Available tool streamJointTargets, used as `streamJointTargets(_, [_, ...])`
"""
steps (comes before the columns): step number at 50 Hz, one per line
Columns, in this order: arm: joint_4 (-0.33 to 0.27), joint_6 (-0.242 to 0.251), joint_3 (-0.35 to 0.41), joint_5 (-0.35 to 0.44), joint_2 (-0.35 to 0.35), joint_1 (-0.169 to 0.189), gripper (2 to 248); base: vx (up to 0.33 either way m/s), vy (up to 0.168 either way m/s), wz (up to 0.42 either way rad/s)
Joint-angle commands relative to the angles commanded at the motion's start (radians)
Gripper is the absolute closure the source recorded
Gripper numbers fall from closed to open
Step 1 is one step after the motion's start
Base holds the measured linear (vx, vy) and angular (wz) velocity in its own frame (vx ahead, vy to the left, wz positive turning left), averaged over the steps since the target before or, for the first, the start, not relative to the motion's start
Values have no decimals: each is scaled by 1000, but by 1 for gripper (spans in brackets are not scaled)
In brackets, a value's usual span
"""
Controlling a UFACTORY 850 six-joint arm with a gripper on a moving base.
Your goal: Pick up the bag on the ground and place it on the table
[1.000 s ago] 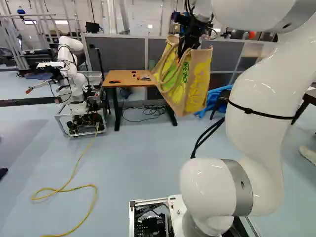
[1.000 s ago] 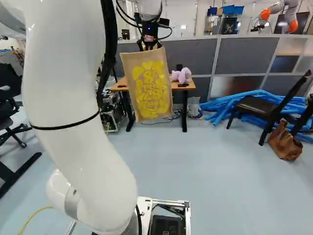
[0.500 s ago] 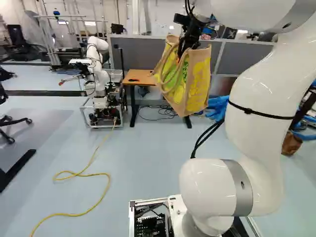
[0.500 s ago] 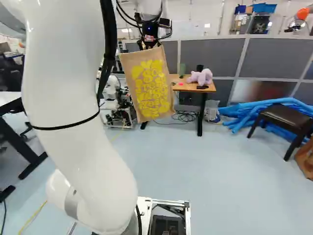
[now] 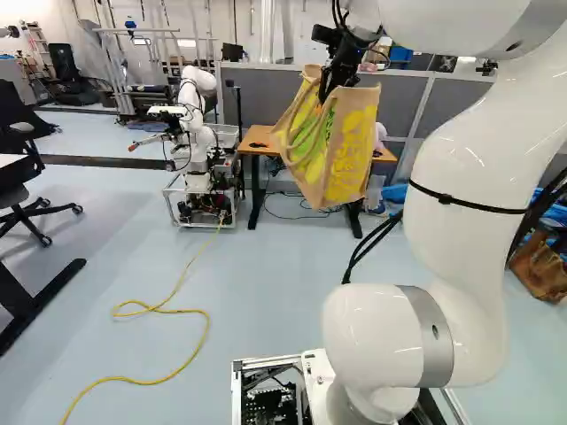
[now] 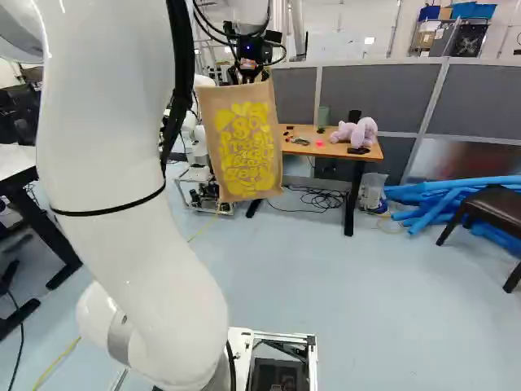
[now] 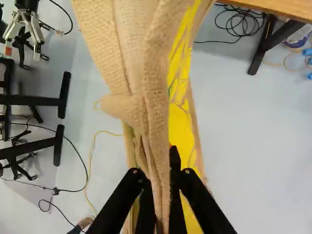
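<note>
We look towards the worktop from behind the arm, ahead and slightly down, in both base views, one camera each side; they share the worktop and the bag. Nearer the worktop, our wrist view faces steeply down, the bag very close.

- ok so the table has a partition behind it, plush toy on top
- bag's hanging in front of the table in the left base view
- another robot's left of the table there, cable on the floor this side of it
- right base view: tubes right of the table, chair just in front of them
</note>
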State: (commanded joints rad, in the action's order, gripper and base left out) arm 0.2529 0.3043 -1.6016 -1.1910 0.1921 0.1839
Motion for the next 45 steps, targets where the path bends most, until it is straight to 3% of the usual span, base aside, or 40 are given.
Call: streamJointTargets(45, [0, 0, 0, 0, 0, 0, 229, 123, 3, -3])
